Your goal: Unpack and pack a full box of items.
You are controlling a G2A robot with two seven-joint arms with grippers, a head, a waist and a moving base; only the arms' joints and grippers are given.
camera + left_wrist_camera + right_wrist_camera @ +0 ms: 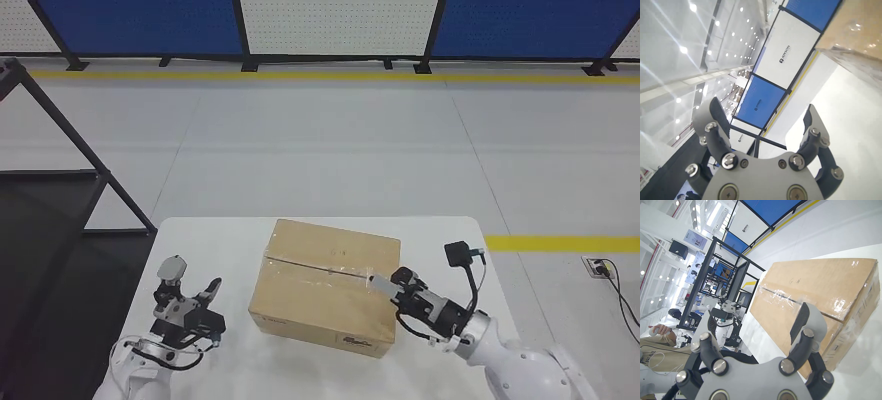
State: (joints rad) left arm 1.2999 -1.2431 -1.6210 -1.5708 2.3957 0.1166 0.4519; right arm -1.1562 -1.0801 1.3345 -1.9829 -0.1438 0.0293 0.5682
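Observation:
A brown cardboard box stands in the middle of the white table, its top flaps closed and sealed with clear tape along the seam. My right gripper is open at the box's right end, level with the top edge. In the right wrist view, one of its fingers lies over the taped seam of the box; I cannot tell if it touches. My left gripper is open and holds nothing, well clear of the box's left side. The left wrist view shows that gripper tilted up towards the ceiling lights and back panels, with part of the box at the picture's upper right.
A black metal rack stands against the table's left side. Blue and white partition panels line the back of the room. Bare tabletop lies left of the box and in front of it.

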